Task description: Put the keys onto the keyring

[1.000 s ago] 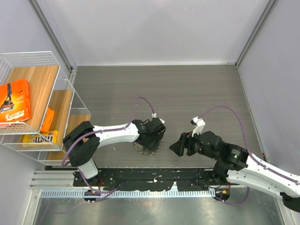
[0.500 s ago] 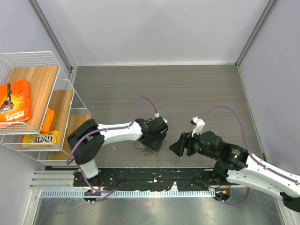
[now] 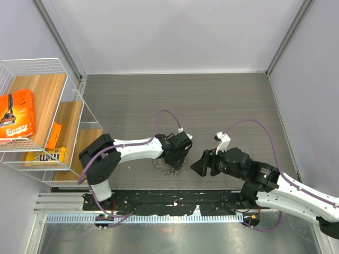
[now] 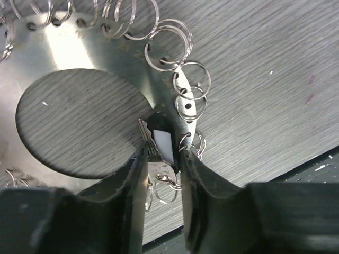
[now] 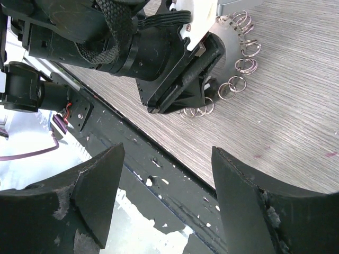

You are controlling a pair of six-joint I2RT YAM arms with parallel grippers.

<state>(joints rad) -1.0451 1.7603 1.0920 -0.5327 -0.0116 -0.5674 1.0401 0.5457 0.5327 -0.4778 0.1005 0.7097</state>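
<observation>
A flat silvery disc [image 4: 69, 53] with a round hole lies on the table, its rim hung with many small split rings [image 4: 169, 50]. It is the keyring. My left gripper [image 4: 163, 156] is closing on a small silver key [image 4: 160, 172] with a dark head at the disc's rim, and a small ring hangs from the key. In the top view the left gripper [image 3: 174, 159] covers most of the disc [image 3: 160, 168]. My right gripper [image 3: 200, 165] is open and empty, just right of the disc. In its wrist view [image 5: 164, 211] it hangs over the table's front edge.
A wire basket [image 3: 32, 69] with an orange box [image 3: 16, 114] stands on a wooden shelf at the far left. A black rail [image 3: 169, 198] runs along the table's near edge. Grey walls close the back and sides.
My left wrist has shifted slightly to the right over the disc and its cable has moved with it. The right arm has hardly moved.
</observation>
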